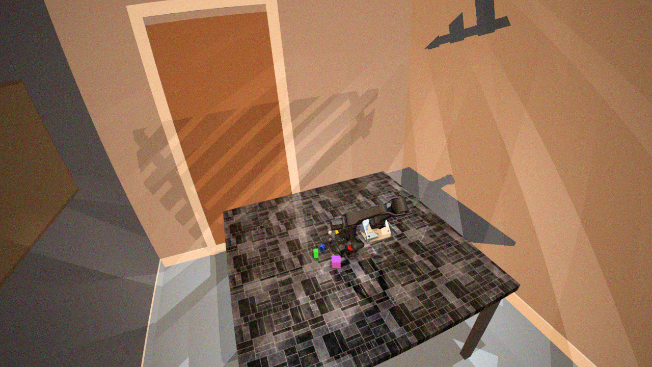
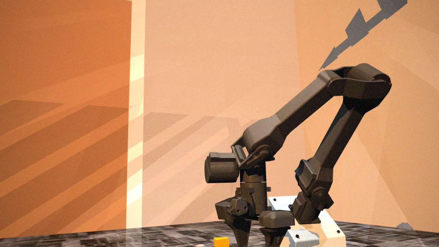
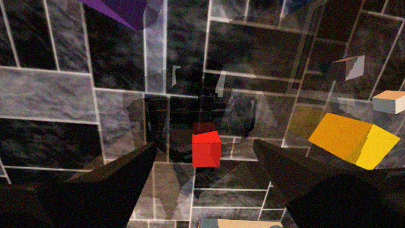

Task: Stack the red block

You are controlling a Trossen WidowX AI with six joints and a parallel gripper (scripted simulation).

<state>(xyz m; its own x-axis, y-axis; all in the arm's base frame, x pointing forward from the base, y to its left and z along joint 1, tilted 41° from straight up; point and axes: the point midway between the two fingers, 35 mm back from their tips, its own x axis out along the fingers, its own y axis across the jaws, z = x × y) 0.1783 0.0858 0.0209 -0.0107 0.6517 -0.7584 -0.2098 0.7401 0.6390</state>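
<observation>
- Zero blocks stacked so far; green tower upright on the desk, nothing on top.
- Red block on the desk, between the fingers' lines in the wrist view, ungripped.
- Pincer wide apart, holding nothing.
- Left, by my reckoning: grip, lift, carry across, set down gently, release, back off without nudging the tower.

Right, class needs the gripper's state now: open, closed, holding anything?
Gripper: open, holding nothing; the red block is ungrasped.
</observation>
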